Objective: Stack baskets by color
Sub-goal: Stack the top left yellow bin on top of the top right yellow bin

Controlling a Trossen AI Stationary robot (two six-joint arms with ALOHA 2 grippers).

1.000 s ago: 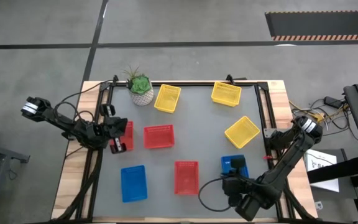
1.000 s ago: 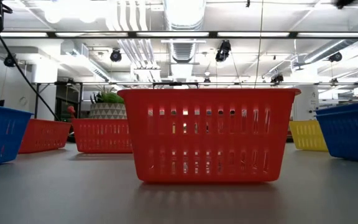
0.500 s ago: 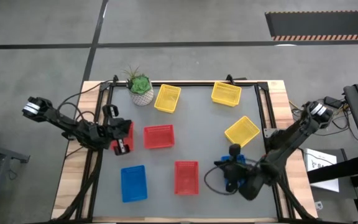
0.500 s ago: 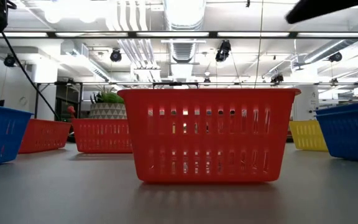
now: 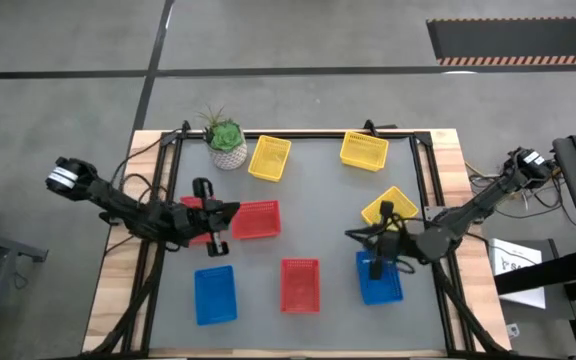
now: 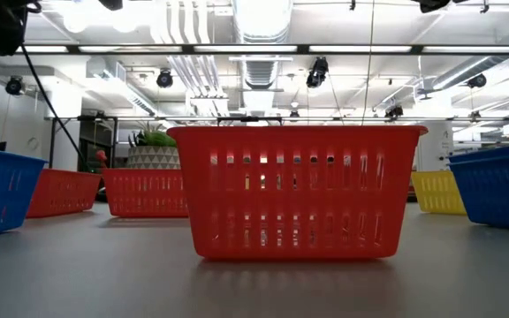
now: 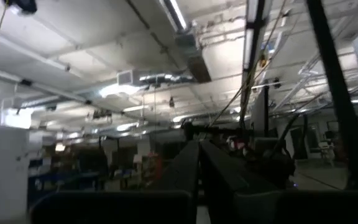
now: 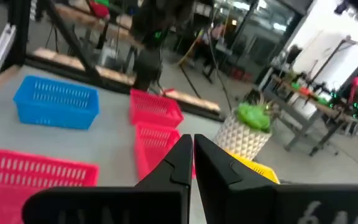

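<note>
Since the earlier overhead frame, both arms have swung inward: the left gripper [image 5: 218, 222] has come from the left-edge red basket [image 5: 196, 218] toward the middle red basket [image 5: 256, 219], and the right gripper [image 5: 376, 243] has come up from the lower right to hang above the right blue basket [image 5: 378, 276], beside the nearest yellow basket [image 5: 389, 210].

We see both pincers closed and holding nothing; the right wrist view shows its two fingers [image 8: 178, 163] pressed together.

Other baskets lie apart: a blue basket [image 5: 214, 293] lower left, a red basket [image 5: 300, 284] lower centre, two yellow baskets [image 5: 270, 157] [image 5: 364, 150] across the top, by the potted plant [image 5: 226, 142].

Our worry: closed fingers lowered onto a thin mesh rim would shove the basket rather than grip it. The left arm, if lowered across one red basket, could drag it against its neighbour.
</note>
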